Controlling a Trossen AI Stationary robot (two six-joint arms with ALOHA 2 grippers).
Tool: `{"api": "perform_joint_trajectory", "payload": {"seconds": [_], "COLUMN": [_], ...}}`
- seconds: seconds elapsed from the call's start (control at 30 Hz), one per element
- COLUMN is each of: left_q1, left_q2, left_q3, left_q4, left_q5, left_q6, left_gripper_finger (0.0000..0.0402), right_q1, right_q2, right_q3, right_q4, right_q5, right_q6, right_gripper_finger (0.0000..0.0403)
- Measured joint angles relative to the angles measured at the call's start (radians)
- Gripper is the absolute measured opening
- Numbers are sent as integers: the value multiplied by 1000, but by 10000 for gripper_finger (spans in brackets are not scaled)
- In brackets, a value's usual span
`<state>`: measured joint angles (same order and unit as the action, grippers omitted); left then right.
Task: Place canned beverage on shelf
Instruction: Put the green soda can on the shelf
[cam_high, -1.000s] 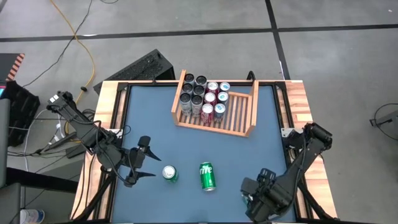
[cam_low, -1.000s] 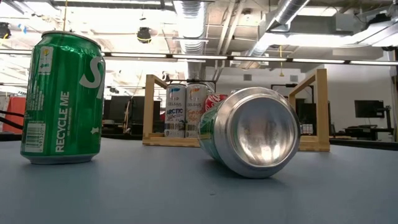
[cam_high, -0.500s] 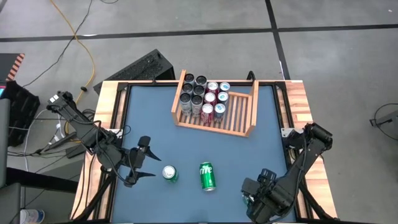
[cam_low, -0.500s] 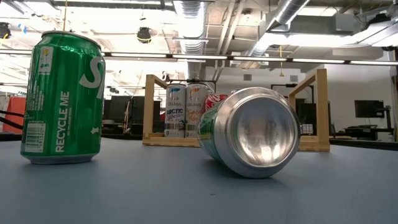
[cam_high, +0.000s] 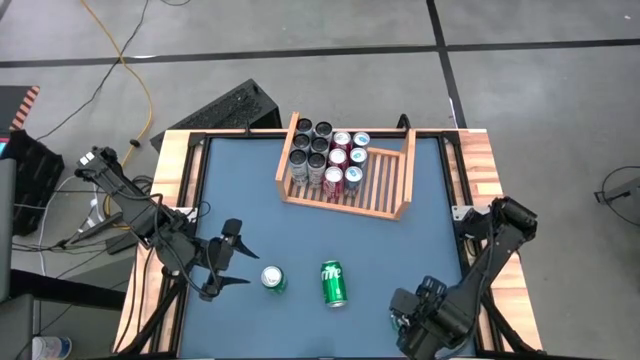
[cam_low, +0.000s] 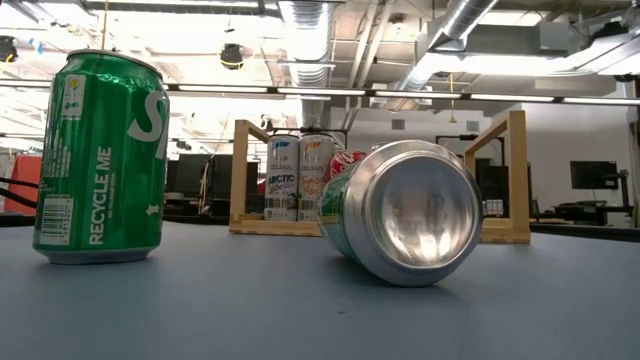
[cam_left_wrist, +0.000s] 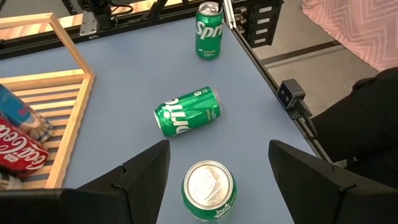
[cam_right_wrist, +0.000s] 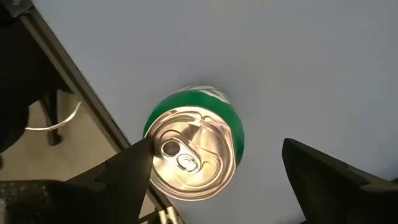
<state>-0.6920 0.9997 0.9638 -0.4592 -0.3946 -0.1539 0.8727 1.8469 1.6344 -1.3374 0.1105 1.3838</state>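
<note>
Sprite can (cam_high: 273, 280) stands upright on the blue worktop (cam_high: 300, 230), just ahead of the left claw (cam_high: 232, 262), whose fingers are spread and empty. Second Sprite can (cam_high: 333, 283) lies beyond it. Right claw (cam_right_wrist: 211, 180), released, hovers over a third can (cam_right_wrist: 194, 152). Shelf (cam_high: 385, 200) is well apart.

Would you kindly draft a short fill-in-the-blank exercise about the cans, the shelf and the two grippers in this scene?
1. The green can nearest the table's middle lies on its ____.
2. The cans inside the shelf are packed toward its ____ side in the high view.
3. The right gripper hangs with its fingers ____ above an upright green can.
4. The left gripper is open beside the ____ green can.

Missing words: side; left; open; upright
</note>
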Motion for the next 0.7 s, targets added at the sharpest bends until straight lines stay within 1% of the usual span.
{"api": "perform_joint_trajectory", "payload": {"seconds": [0.17,0.3,0.47,0.67,0.7], "left_q1": [0,0,0,0,0], "left_q2": [0,0,0,0,0], "left_q3": [0,0,0,0,0], "left_q4": [0,1,1,1,1], "left_q5": [-2,-5,-7,-5,-5], "left_q6": [0,0,-15,-17,-16], "left_gripper_finger": [261,261,261,261,261], "right_q1": [-12,-11,-10,15,20], "right_q2": [-20,-61,-128,-140,-140], "right_q3": [-5,-6,-6,-5,-5], "right_q4": [-24,-58,-23,-26,-29], "right_q5": [-8,34,83,62,46], "right_q6": [-19,-6,50,89,98], "right_gripper_finger": [344,344,344,344,344]}}
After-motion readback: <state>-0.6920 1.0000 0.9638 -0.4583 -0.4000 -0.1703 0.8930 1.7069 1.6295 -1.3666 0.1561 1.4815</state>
